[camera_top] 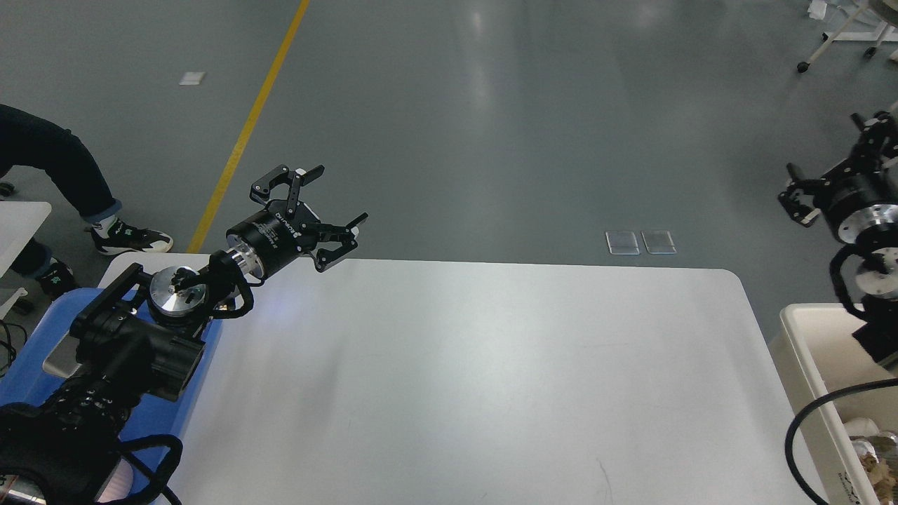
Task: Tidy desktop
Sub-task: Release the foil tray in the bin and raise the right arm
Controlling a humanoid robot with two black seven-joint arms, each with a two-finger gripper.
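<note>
The desktop (491, 372) is a large white tabletop with rounded corners, and its visible surface is bare. My left gripper (335, 198) is open and empty, held above the table's far left edge and pointing up and to the right. My right gripper (829, 160) shows at the right edge, above the floor beyond the table's far right corner. Its two fingers stand spread apart and hold nothing.
A blue plastic tray (31, 358) sits at the table's left end, mostly hidden under my left arm. A cream bin (807, 365) stands off the right end with crumpled waste (870, 449) inside. A person's legs (63, 168) are on the floor at far left.
</note>
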